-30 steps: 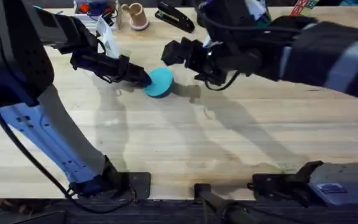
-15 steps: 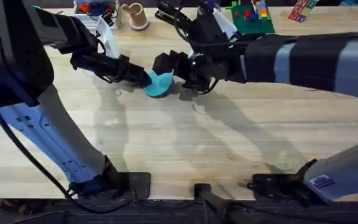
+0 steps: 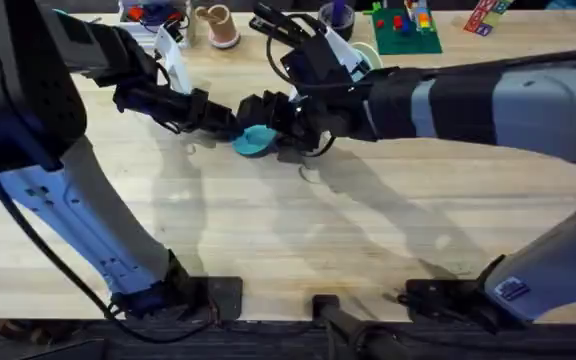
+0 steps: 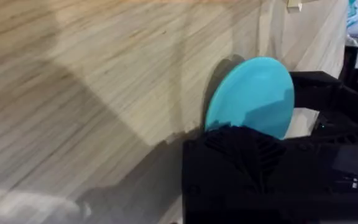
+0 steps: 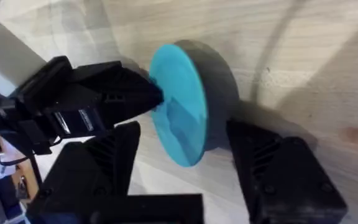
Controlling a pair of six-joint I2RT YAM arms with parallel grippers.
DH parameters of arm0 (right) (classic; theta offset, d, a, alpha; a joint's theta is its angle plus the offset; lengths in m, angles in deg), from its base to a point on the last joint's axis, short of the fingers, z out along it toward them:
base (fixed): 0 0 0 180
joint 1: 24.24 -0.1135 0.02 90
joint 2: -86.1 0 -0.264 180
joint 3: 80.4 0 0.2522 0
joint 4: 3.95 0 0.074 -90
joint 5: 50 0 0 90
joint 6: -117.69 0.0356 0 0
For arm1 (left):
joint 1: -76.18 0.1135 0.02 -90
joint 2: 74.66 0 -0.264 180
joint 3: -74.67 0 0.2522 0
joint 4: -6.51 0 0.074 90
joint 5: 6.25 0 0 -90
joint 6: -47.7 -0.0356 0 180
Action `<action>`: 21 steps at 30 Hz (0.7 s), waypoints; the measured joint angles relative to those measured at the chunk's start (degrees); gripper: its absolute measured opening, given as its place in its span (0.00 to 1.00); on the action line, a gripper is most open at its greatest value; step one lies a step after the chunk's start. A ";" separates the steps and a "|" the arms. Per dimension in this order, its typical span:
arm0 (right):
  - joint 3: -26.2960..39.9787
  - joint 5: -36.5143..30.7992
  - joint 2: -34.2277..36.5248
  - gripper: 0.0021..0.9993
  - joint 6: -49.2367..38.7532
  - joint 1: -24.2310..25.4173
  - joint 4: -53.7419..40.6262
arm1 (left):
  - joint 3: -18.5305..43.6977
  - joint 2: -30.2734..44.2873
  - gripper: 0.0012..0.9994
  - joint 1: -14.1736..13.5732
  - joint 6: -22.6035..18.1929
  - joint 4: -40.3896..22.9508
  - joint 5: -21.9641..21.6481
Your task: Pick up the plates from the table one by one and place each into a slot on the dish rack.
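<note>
Plate (image 5: 178, 102), turquoise, round, smooth plastic

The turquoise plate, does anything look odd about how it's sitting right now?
Yes. The turquoise plate is tipped up on edge above the table, not lying flat. The left gripper grips one rim, and the right gripper straddles it with open fingers.

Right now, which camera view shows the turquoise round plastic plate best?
The right wrist view: the turquoise round plastic plate stands on edge between that hand's open fingers. The left wrist view shows its face partly hidden; overhead, both hands crowd it.
</note>
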 joint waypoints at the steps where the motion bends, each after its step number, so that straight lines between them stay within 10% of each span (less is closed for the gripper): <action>1: 0.03 0.03 0.00 0.81 0.00 0.01 0.01 | 0.00 0.00 0.04 0.00 0.00 0.00 0.00; 13: 0.04 -0.01 0.02 0.11 0.31 0.13 -0.32 | 0.08 0.00 0.04 0.10 0.00 0.06 -0.02; 21: 0.17 0.12 -0.11 0.04 0.40 0.17 0.32 | 0.26 0.00 0.04 0.33 0.85 0.08 0.00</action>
